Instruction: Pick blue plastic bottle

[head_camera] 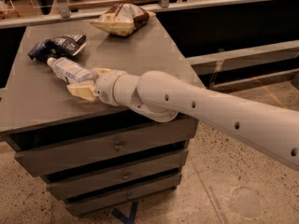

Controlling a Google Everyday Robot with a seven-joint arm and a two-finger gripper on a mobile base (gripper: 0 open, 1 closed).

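Grey cabinet [140, 55] with three drawers [117, 146], standing on speckled floor [233, 190]. Bottle [69, 70] lies on its side on the cabinet top, toward the top's left half as seen and nearer the front edge than the back. Its white cap points to the cabinet's back-left corner and its label faces up. Gripper [83, 80] sits low over the cabinet top at the bottle's base end. Its cream fingers [80, 91] are spread apart, one on each side of that end, and nothing is lifted. Whether they touch the plastic cannot be told. White arm [210, 113] reaches in across the cabinet's front-right corner. Dark blue bag [58, 45] rests on the cabinet top just behind the bottle's cap, close to it. Tan bag [122, 18] lies at the cabinet's back edge, well apart from both.
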